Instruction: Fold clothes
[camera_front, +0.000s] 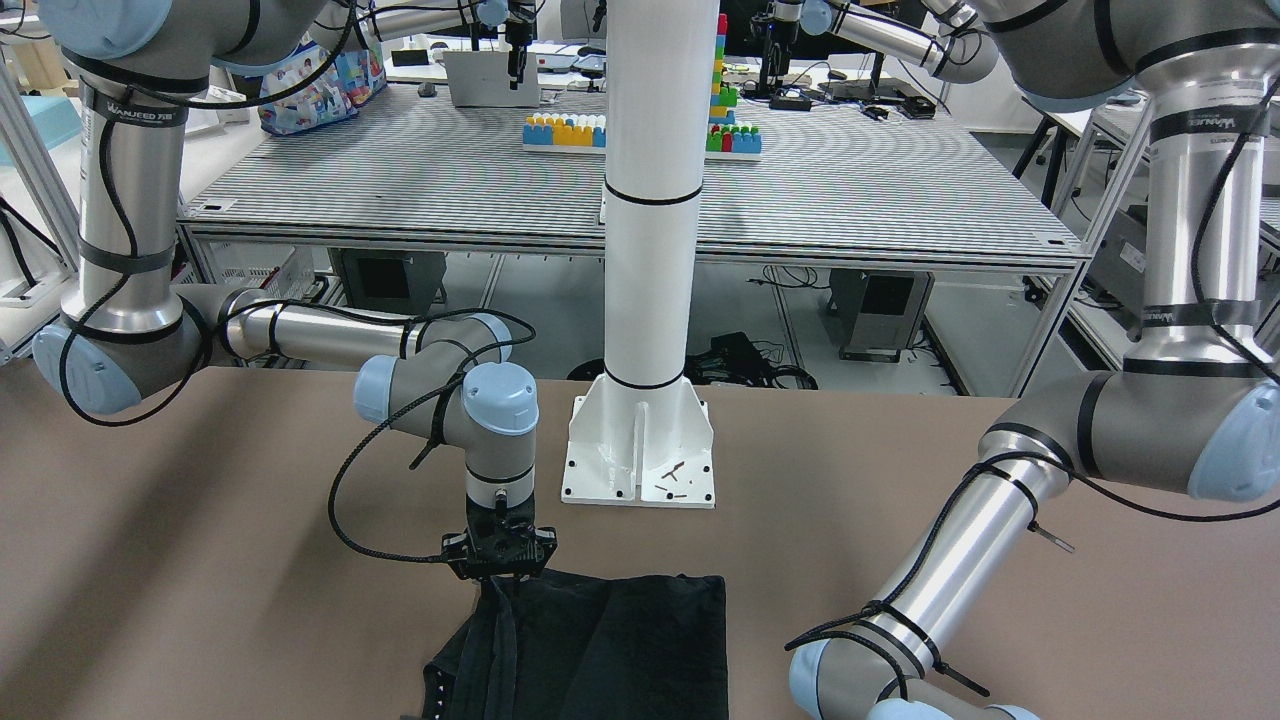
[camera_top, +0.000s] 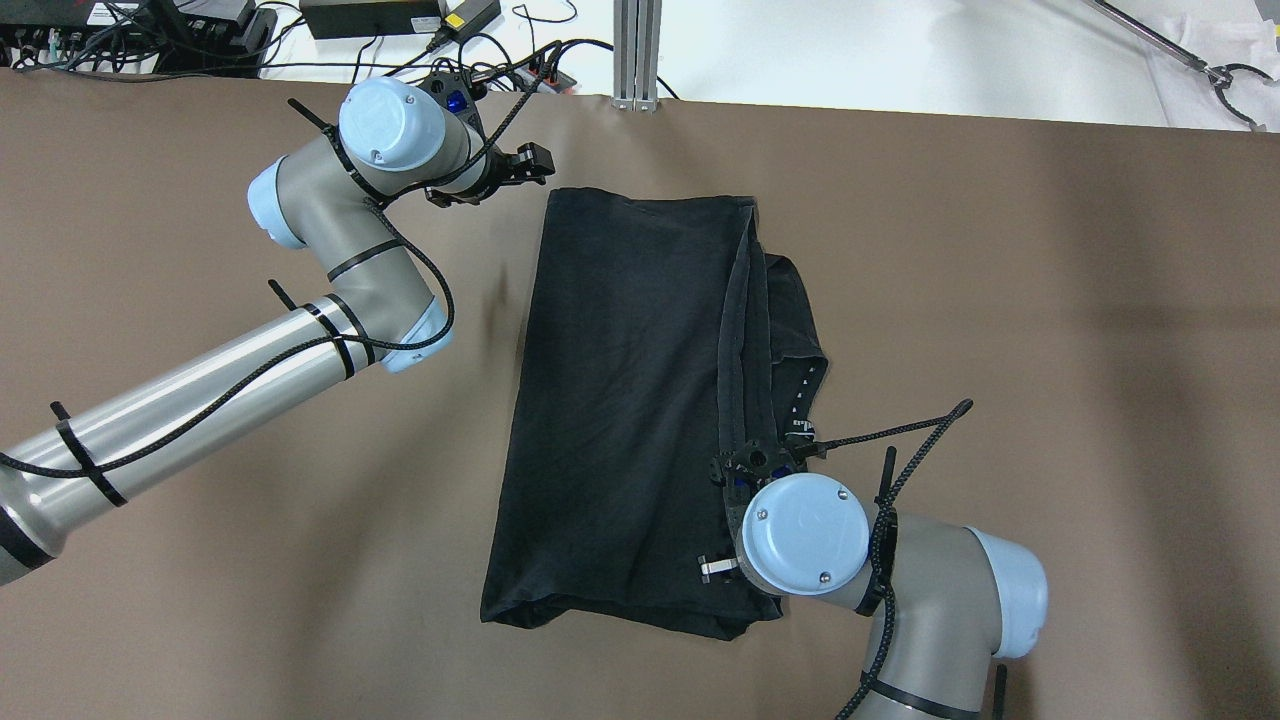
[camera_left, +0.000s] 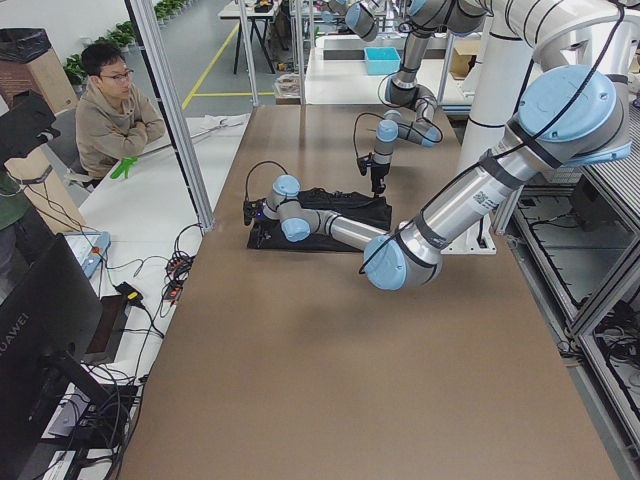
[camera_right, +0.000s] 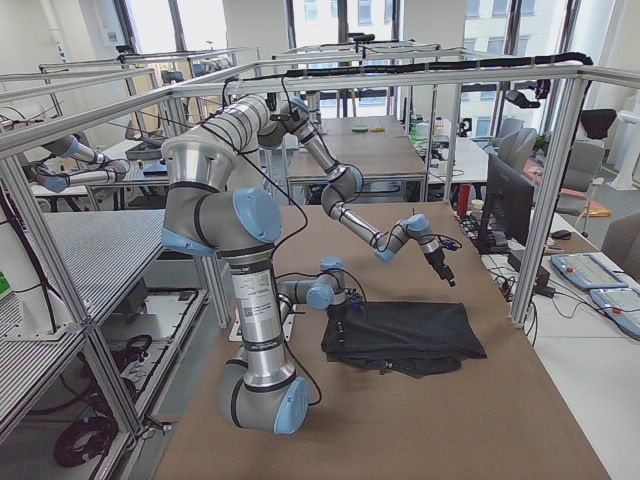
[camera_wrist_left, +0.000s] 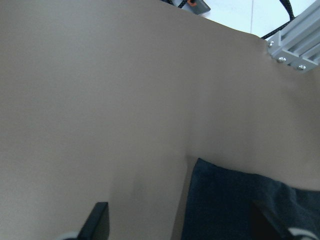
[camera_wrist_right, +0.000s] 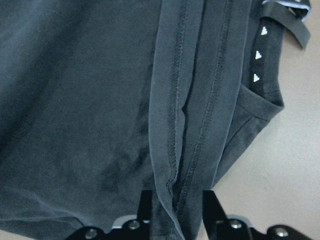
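You'll see the black garment (camera_wrist_right: 85, 100) with its stitched hem below the right gripper's open fingers — small white marks (camera_wrist_right: 258, 55) dot the trim, table (camera_wrist_right: 295, 165) just beside.

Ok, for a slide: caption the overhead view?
Right gripper is closing above the hem of a black soft fabric garment on a brown table; open left gripper hovers by its far corner.
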